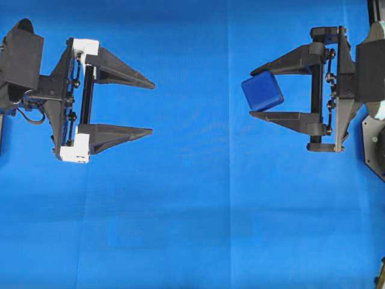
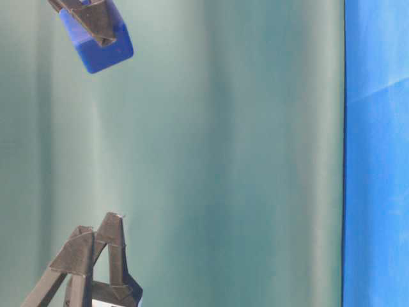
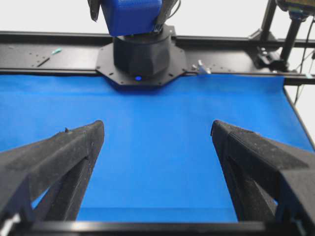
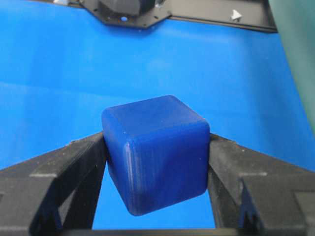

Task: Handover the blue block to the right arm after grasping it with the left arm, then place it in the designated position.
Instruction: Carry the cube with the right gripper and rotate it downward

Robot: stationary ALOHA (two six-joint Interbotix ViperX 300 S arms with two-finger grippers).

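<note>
While the right end effector [image 1: 260,93] is squeezing the tilted blue block [image 1: 262,91] by its tips and the left end effector [image 1: 150,108] is hanging wide open, the block is risking slipping out onto the bench [image 1: 192,229].

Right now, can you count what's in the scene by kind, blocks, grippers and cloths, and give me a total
Blocks: 1, the blue block, clamped in the right gripper
Grippers: 2, the right one and the left gripper, open and holding nothing
Cloths: 1, the blue cloth under both
Total: 4
</note>
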